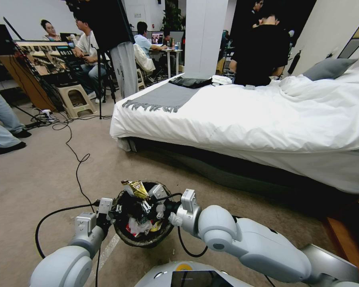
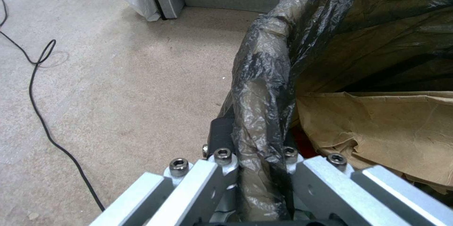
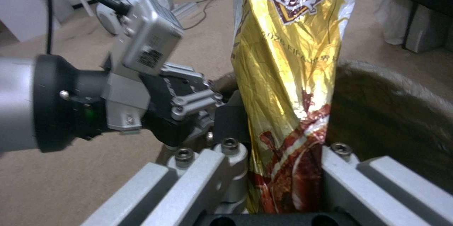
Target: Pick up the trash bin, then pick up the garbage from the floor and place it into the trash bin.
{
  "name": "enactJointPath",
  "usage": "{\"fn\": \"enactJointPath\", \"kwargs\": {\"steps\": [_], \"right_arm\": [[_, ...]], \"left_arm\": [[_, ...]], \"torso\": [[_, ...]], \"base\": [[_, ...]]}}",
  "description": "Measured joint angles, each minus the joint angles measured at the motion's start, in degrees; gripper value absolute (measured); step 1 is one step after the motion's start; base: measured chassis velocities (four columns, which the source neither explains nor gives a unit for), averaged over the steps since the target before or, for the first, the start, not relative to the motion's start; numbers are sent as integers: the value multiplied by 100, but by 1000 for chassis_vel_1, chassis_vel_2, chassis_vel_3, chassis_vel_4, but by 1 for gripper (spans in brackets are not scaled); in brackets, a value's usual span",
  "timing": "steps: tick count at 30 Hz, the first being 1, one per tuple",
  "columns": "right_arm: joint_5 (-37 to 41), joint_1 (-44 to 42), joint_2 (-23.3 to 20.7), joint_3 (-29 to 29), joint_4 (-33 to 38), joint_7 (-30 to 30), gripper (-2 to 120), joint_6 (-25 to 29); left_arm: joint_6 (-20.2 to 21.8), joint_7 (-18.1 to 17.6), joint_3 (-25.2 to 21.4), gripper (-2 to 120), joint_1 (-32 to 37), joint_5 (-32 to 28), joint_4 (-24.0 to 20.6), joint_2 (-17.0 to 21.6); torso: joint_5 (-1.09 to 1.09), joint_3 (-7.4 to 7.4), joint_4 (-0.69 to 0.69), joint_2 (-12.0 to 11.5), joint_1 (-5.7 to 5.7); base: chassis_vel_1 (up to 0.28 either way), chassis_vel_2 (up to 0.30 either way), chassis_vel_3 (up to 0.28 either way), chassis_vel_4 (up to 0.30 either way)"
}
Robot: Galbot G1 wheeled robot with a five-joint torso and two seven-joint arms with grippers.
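Head view shows the trash bin [image 1: 144, 235] held off the beige carpet [image 1: 40, 175] just in front of the robot's body, between its two arms, with the white-covered bed [image 1: 267, 115] beyond it. The left gripper [image 1: 115, 210] is at the bin's left edge, and in the left wrist view its fingers [image 2: 222, 137] are closed on the bag-wrapped rim [image 2: 262, 112], the dark liner pinched between them; a tan paper scrap [image 2: 377, 126] lies inside the bin next to it. The right gripper [image 1: 147, 201] hangs over the bin's opening, clamped on a gold and red snack wrapper [image 1: 136, 188] whose upper end sticks up above the rim. In the right wrist view that wrapper [image 3: 288, 77] stands upright between the closed fingers, with the bin's dark interior [image 3: 391, 112] just behind it and the left gripper [image 3: 198, 109] at the rim nearby. More garbage, white wads and red scraps [image 1: 141, 226], sits at the bin's bottom. A black cable [image 1: 73, 155] trails across the floor to the left.
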Motion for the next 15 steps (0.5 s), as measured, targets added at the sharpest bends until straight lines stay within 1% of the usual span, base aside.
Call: {"fn": "enactJointPath", "kwargs": {"steps": [1, 3, 4, 5, 7, 8, 11, 12, 15], "right_arm": [[0, 0, 0, 0, 0, 0, 16, 0], [-5, -32, 38, -30, -52, 127, 27, -2], [-5, -32, 38, -30, -52, 127, 27, -2], [-6, -42, 53, -37, -68, 150, 30, -3], [-8, -51, 76, -46, -86, 178, 43, -3], [-8, -51, 76, -46, -86, 178, 43, -3], [-2, -53, 76, -44, -83, 210, 57, -3], [-2, -53, 76, -44, -83, 210, 57, -3], [13, -50, 47, -12, -38, 242, 71, -14]], "left_arm": [[0, 0, 0, 1, 0, 0, 0, 0], [0, 0, 1, 1, -4, 0, 0, -2], [0, 0, 1, 1, -4, 0, 0, -2], [0, 2, 2, 1, -7, -1, 0, -2], [0, 6, 4, 1, -15, -1, 0, 2], [0, 6, 4, 1, -15, -1, 0, 2], [0, 7, 4, 1, -18, -1, 0, 5], [0, 7, 4, 1, -18, -1, 0, 5], [-2, 8, 4, 1, -22, -2, 0, 6]], "torso": [[0, 0, 0, 0, 0], [0, 0, 0, 0, 0], [0, 0, 0, 0, 0], [0, 0, 0, 0, 0], [0, 0, 0, 0, 0], [0, 0, 0, 0, 0], [0, 0, 0, 0, 0], [0, 0, 0, 0, 0], [0, 0, 0, 0, 0]], "base": [[0, 0, 0, 0], [0, 0, 0, 0], [0, 0, 0, 0], [0, 0, 0, 0], [0, 0, 0, 0], [0, 0, 0, 0], [0, 0, 0, 0], [0, 0, 0, 0], [0, 0, 0, 0]]}}
